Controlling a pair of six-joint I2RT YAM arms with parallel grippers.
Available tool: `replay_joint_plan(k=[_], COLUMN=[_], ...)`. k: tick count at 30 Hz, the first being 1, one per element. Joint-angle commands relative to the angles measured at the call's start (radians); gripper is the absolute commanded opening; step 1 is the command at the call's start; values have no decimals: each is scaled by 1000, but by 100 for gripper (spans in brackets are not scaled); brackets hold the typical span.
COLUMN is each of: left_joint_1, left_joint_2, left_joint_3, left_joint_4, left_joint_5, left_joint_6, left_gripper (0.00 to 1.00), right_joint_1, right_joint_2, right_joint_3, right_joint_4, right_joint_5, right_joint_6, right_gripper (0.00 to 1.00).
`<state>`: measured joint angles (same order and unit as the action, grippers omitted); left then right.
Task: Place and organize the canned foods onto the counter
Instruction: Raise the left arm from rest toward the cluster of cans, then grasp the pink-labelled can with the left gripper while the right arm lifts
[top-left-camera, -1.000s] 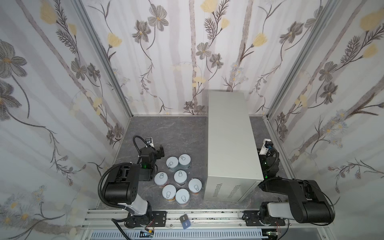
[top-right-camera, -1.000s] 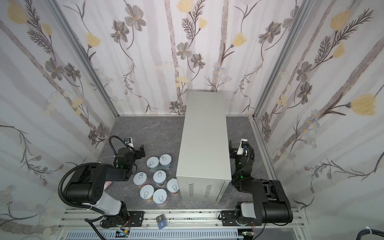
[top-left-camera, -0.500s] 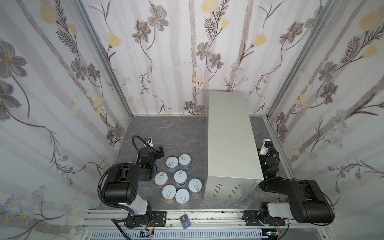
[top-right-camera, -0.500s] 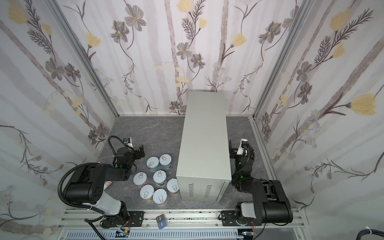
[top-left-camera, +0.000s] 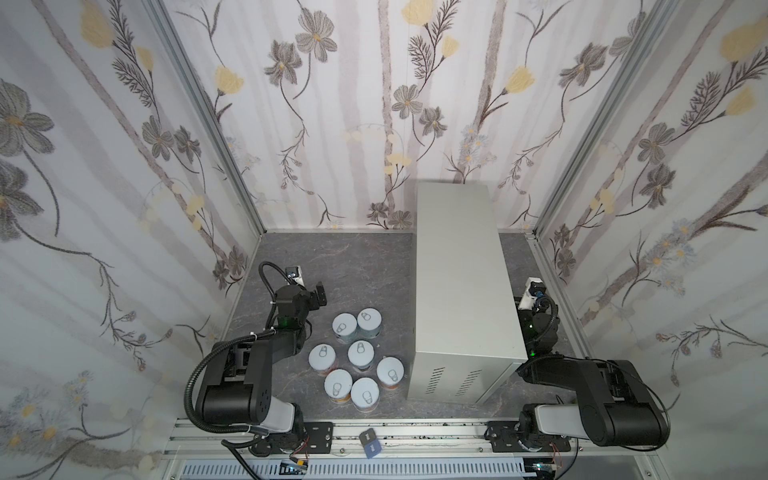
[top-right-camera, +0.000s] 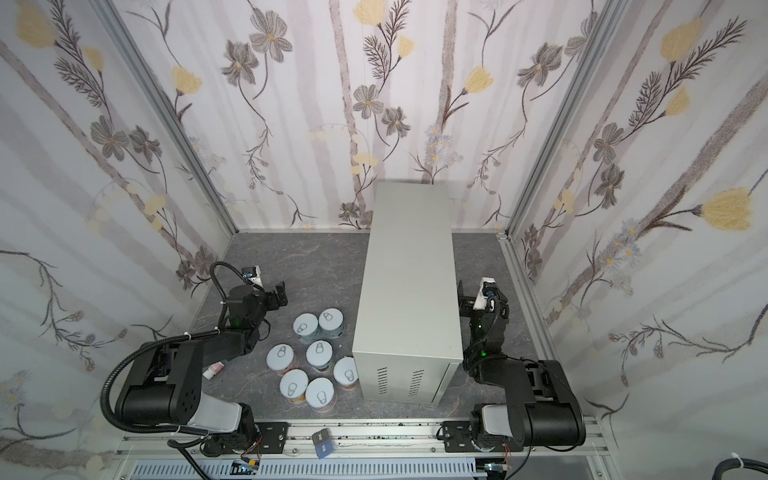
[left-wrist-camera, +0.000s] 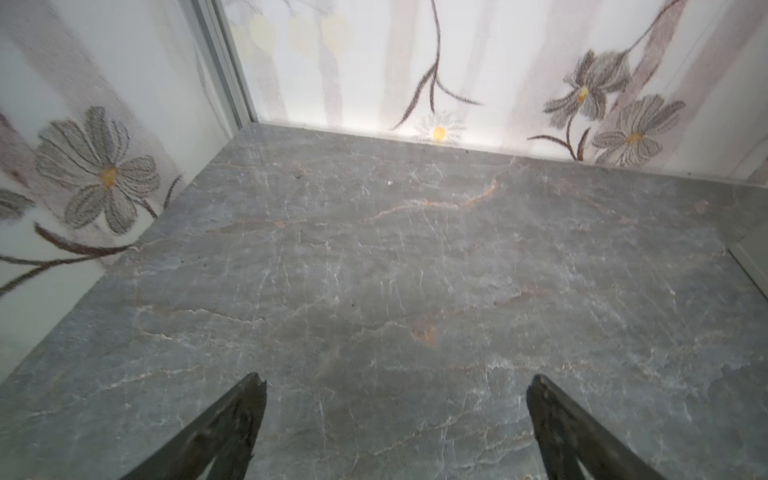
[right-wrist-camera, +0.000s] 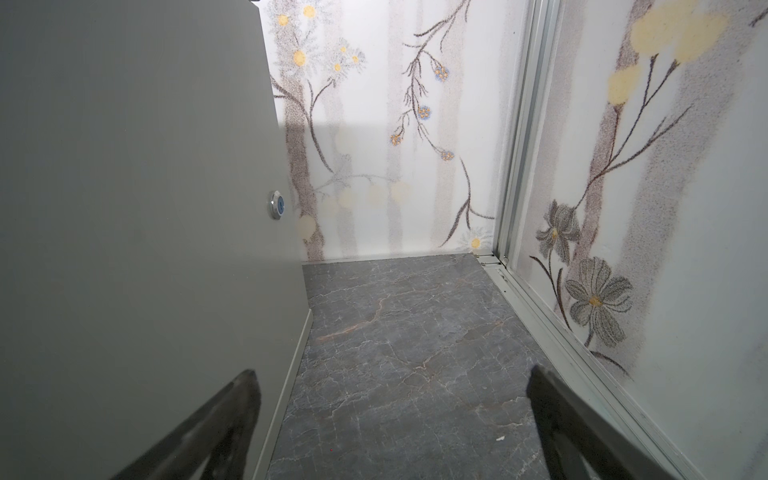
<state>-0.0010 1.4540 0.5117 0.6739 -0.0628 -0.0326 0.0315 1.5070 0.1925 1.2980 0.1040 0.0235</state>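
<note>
Left wrist view: left pincer (left-wrist-camera: 395, 384) gapes empty over floor (left-wrist-camera: 374, 249); right pincer (right-wrist-camera: 392, 376) released too. Best straddle an outer can (top-left-camera: 344, 327) squarely before lifting to the counter (top-left-camera: 461, 270).

Setting: robot test cell dressed as a domestic room. Evidence:
- floral wallpaper panels (top-left-camera: 374, 104) on three sides, joined by bare aluminium corner posts (top-left-camera: 210, 116)
- dark grey marbled floor (top-left-camera: 353, 266)
- aluminium rail (top-left-camera: 415, 432) along the near edge, with the left arm (top-left-camera: 232, 386) and right arm (top-left-camera: 602, 399) bolted to it
- slotted cable duct (top-left-camera: 415, 472) below the rail
- counter (top-left-camera: 457, 270), a plain light-grey metal box with vent slots
</note>
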Motion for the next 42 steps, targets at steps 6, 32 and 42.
replay_joint_plan(k=[6,32,42], left_joint_1=[-45,-286,-388], left_joint_2=[-76,-564,-516], left_joint_3=[229,331,199], left_joint_4=[-633,-1660,-1595], left_joint_5=[-332,-114,-43], left_joint_6=[-250,-705,-815], left_gripper=[100,100,100], right_joint_1=[1,-31,-37], right_joint_2=[4,-236,-330], right_joint_3=[7,332,958], right_joint_4=[19,-744,-1643], right_joint_5=[-7,260,155], right_joint_6=[-13,142,240], right_gripper=[100,100,100])
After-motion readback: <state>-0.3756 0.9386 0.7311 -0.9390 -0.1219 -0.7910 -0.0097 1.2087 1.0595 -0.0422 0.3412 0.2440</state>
